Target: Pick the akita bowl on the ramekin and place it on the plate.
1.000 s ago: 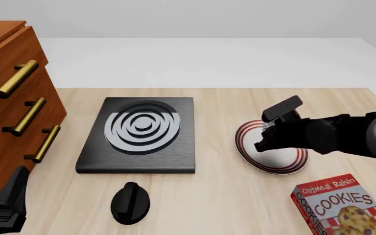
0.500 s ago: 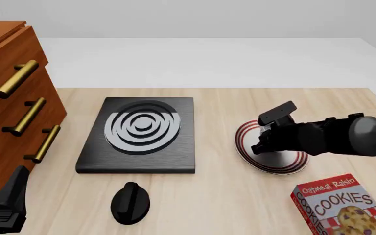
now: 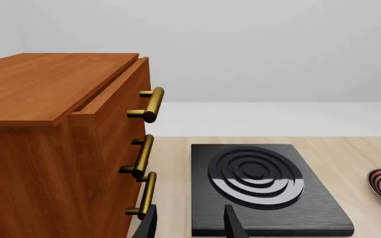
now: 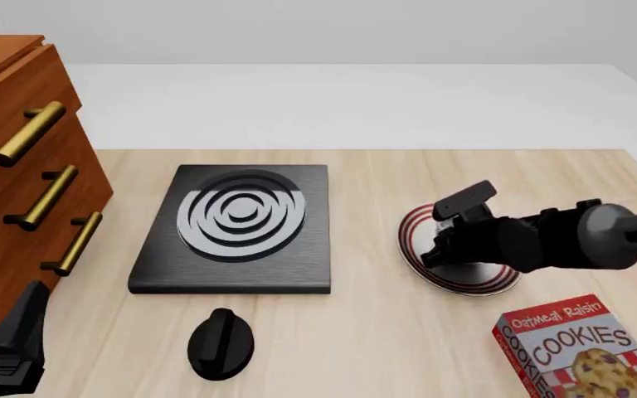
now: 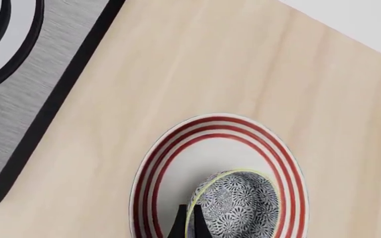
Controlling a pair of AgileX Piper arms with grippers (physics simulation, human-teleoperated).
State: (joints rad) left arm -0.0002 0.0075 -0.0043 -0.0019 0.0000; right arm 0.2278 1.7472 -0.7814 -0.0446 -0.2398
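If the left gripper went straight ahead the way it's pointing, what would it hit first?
Probably the black slab: the left gripper points at its near edge, with bare table between. The cabinet sits just to one side, though depth is hard to judge.

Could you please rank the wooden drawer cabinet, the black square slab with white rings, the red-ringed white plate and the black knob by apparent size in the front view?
1. Wooden drawer cabinet, though cropped and nearer the camera.
2. Black square slab with white rings.
3. Red-ringed white plate, partly hidden by the right arm.
4. Black knob.
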